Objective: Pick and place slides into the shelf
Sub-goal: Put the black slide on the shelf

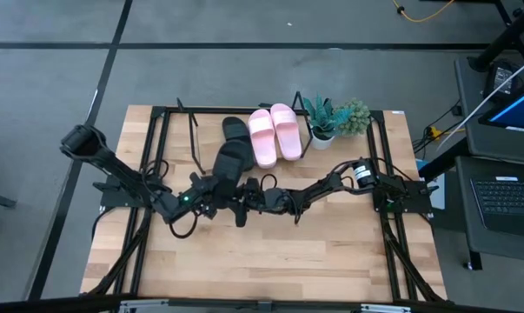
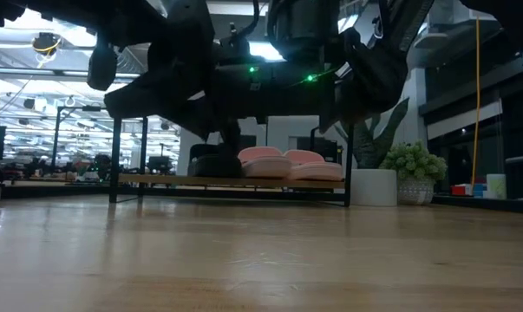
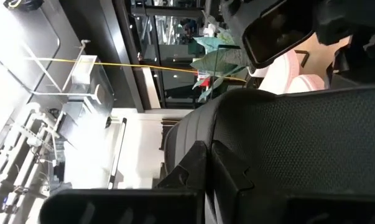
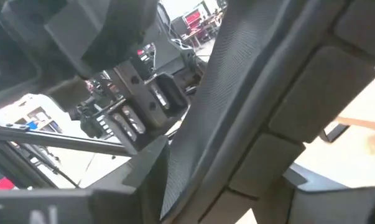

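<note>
Slides are the matter here, and one black slide (image 1: 229, 163) is held in the air near the centre of the high view, between the two pincers. The left pincer (image 1: 211, 185) is at the lower end of this slide, and in the left wrist view its dark fingers (image 3: 203, 168) close on the textured black sole (image 3: 287, 143), so it holds the slide. The right pincer (image 1: 244, 202) is just beside it, a little lower and to the right in the high view; the right wrist view is filled with the same ribbed black surface (image 4: 237, 106) between its fingers, which are opening to let go of this slide.

Above the held slide, toward the upper middle of the high view, a second black slide (image 1: 235, 128) lies on the shelf (image 1: 179, 130). Just right of it the two light pink slides (image 1: 275, 133) lie side by side on the same board. In the low view the pink pair (image 2: 283, 163) shows in the middle of the frame on the thin shelf board (image 2: 157, 181), with the arms dark above them.

At the right end of the shelf, two small potted plants (image 1: 335, 117) stand on the worktop (image 1: 270, 261).
</note>
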`<act>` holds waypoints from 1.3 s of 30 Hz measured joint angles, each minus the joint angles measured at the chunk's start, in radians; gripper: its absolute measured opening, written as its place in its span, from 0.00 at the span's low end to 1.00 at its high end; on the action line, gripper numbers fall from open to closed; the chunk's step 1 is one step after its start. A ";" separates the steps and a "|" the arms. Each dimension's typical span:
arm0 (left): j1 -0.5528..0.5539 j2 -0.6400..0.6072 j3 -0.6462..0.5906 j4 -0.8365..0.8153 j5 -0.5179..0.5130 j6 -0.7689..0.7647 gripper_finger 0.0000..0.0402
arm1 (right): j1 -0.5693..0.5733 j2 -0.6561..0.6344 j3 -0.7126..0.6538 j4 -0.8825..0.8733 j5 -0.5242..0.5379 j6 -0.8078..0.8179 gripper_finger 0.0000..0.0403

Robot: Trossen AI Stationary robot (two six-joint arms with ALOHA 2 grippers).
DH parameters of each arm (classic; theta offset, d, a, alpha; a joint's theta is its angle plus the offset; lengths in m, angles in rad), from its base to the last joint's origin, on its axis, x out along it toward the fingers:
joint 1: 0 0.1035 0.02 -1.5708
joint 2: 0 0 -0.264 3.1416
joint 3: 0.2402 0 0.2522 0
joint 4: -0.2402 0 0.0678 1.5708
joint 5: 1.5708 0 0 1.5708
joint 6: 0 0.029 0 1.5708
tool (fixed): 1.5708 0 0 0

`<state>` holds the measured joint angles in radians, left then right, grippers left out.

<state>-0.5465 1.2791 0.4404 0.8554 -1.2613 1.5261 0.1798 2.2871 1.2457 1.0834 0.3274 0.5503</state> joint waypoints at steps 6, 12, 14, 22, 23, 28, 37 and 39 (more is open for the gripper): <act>0.018 -0.070 0.010 -0.018 0.005 0.025 0.00 | 0.011 -0.003 0.003 0.010 0.010 -0.032 0.47; 0.029 -0.124 0.016 -0.014 -0.012 0.030 0.00 | 0.029 0.001 -0.001 -0.017 -0.003 -0.066 0.47; 0.031 -0.125 0.016 -0.023 -0.011 0.030 0.00 | 0.039 0.002 -0.001 -0.016 -0.004 -0.090 0.47; 0.088 -0.125 0.015 -0.027 -0.002 0.029 0.00 | 0.055 0.001 -0.001 -0.080 -0.064 -0.095 0.46; 0.099 -0.125 0.016 -0.027 -0.002 0.024 0.00 | 0.056 0.002 -0.001 -0.090 -0.080 -0.102 0.44; 0.147 -0.123 0.080 -0.032 -0.010 -0.005 0.00 | 0.061 0.002 -0.001 -0.121 -0.096 -0.201 0.25; 0.210 -0.122 0.283 -0.293 -0.044 -0.151 0.00 | 0.060 0.002 -0.001 -0.165 -0.096 -0.295 0.02; 0.234 -0.122 0.317 -0.400 -0.070 -0.232 0.00 | 0.060 0.002 -0.001 -0.185 -0.096 -0.308 0.01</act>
<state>-0.3123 1.1572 0.7570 0.4557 -1.3312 1.2939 0.2394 2.2890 1.2449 0.8979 0.2316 0.2423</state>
